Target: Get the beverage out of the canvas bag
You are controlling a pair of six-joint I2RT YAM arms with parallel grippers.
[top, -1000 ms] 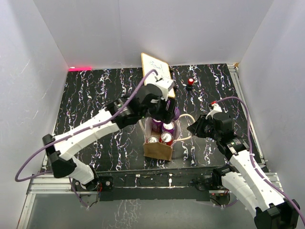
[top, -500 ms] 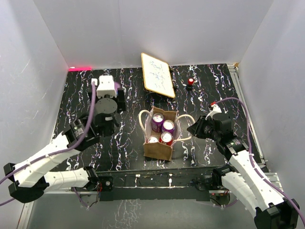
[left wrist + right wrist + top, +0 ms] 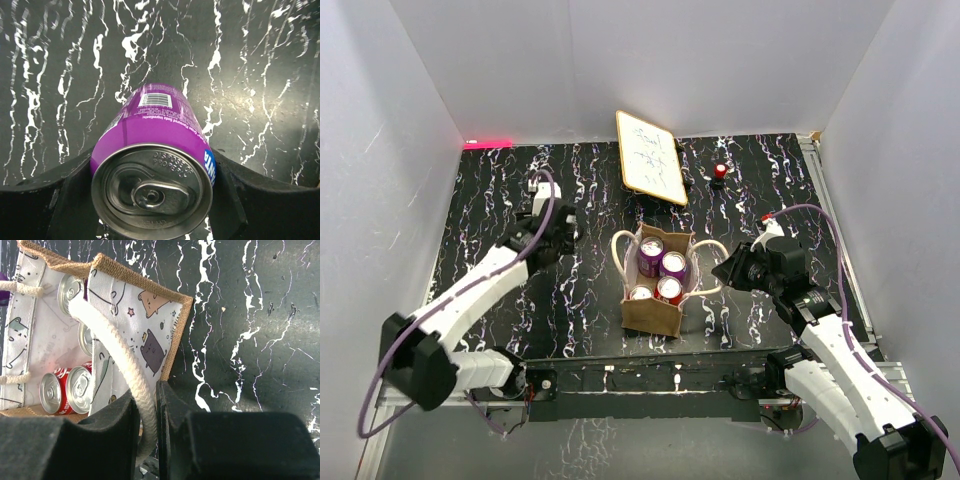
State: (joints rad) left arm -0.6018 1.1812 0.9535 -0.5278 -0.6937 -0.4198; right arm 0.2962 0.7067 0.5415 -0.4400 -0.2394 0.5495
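From above, the canvas bag point(image 3: 652, 315) stands between the two grippers, with cans point(image 3: 661, 277) inside. In the left wrist view, the left gripper point(image 3: 152, 200) clamps a purple can point(image 3: 160, 125) between its jaws, outside the bag. In the right wrist view, the right gripper point(image 3: 148, 425) is nearly closed, pinching the cream handle point(image 3: 112, 337), with the bag ahead and left of its jaws.

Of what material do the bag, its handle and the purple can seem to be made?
The canvas bag: coarse woven brown fabric, probably jute, with printed white lining. Its handle: twisted cream rope, likely cotton. The purple can: metal, probably aluminium; shiny bare lid, glossy printed wall.
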